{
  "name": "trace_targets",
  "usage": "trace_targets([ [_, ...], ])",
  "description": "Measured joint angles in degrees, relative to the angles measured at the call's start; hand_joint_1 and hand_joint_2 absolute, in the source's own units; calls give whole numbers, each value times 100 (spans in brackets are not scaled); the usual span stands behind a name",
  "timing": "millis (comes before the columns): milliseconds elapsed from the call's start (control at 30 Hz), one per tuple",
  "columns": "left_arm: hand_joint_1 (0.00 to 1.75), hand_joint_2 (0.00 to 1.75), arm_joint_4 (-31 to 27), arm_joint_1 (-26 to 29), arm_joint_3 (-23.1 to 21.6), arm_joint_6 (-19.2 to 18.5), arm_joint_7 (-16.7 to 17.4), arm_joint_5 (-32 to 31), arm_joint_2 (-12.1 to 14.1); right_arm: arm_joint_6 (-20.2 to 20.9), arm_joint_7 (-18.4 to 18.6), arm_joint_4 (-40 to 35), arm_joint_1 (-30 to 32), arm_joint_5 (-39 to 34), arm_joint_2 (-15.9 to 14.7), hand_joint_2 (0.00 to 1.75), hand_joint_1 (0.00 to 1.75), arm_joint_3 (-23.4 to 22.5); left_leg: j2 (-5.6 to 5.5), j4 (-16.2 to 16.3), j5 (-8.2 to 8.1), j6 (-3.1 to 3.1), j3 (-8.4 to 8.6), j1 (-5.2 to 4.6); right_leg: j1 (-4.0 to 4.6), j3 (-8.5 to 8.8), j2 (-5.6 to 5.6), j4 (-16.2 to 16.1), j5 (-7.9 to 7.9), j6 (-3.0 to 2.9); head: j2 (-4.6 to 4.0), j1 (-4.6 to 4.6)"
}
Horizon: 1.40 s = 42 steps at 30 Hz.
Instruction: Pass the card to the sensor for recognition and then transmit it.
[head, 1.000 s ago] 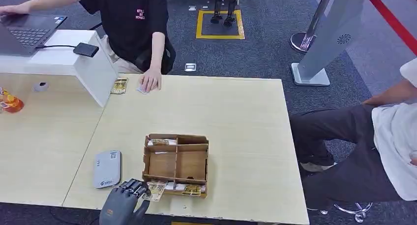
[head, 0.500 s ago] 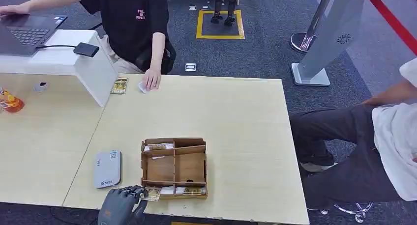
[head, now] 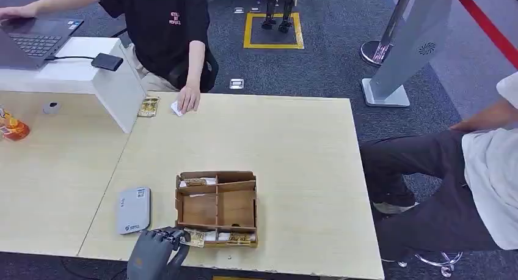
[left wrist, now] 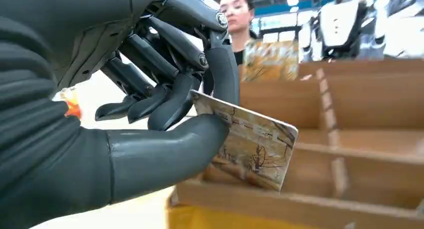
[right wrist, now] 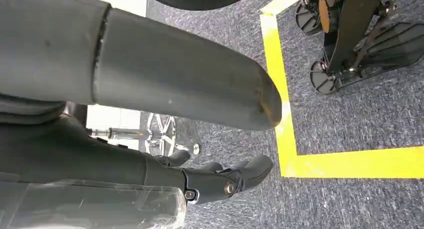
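Note:
My left hand is at the table's near edge, by the front left corner of the brown cardboard tray. It pinches a tan patterned card between thumb and finger; the left wrist view shows the card gripped by the thumb, just above the tray's front wall. More cards lie in the tray's front and back slots. The grey card sensor lies flat on the table just left of the tray. My right hand hangs over the carpet with fingers apart, holding nothing.
A person in black sits at the far side with a hand on a white card; another card lies beside it. A white stand with laptop is at far left. Another person sits at right.
The tray shifted slightly; the camera did not move. My left hand still grips the card at the tray's front left corner and holds it a little higher.

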Motion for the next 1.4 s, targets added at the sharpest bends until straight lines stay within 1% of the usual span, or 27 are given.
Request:
trace_targets([
  [167,175,175,-35,-94,120,-2,-356,122,-179,7,0,0,0,46,-2,0,0,0,1,1,0,0,2,0,0,-1,1,0,0,0,0,0],
  [333,175,175,-170,-434,282,-2,-572,258,-382,17,2,0,-13,98,-2,0,0,0,-2,1,2,-1,2,0,0,3,-5,0,2,-1,0,2],
  [600,175,175,-271,-1052,404,-7,-653,442,-601,92,26,0,-17,171,-2,0,0,2,-2,2,3,-1,3,0,1,4,-5,1,2,-1,0,0],
  [800,175,175,-260,-1591,411,-35,-655,708,-866,171,57,0,-41,275,-13,0,0,35,-3,5,3,-1,1,0,0,2,-5,0,3,-1,0,0],
  [900,175,175,-148,-1990,411,-125,-638,859,-1130,251,59,0,-54,343,-50,0,0,81,-4,8,5,2,0,-1,0,3,-8,0,5,0,0,0],
  [967,175,175,15,-2303,411,-203,-577,929,-1373,317,37,-2,-74,380,-76,0,0,109,-6,9,7,6,-1,-1,-1,4,-10,0,8,2,0,0],
  [1000,175,175,110,-2459,411,-241,-537,968,-1454,343,33,-2,-80,400,-96,0,0,127,-6,10,7,6,0,-1,-1,3,-9,0,9,2,0,0],
  [1167,175,175,786,-3281,411,-404,-356,1184,-2010,459,24,-7,-103,516,-177,0,0,192,-7,14,9,9,-1,-2,-1,4,-9,0,14,7,0,2],
  [1233,175,175,1051,-3552,411,-435,-336,1228,-2197,500,24,-7,-121,542,-201,0,0,232,-4,15,10,10,-1,-2,-1,4,-5,0,15,7,0,0],
  [1400,175,175,1659,-4079,411,-426,-301,1279,-2535,536,24,-9,-137,614,-236,0,0,306,-5,14,10,10,-1,-1,-1,2,-5,0,14,7,0,0],
])
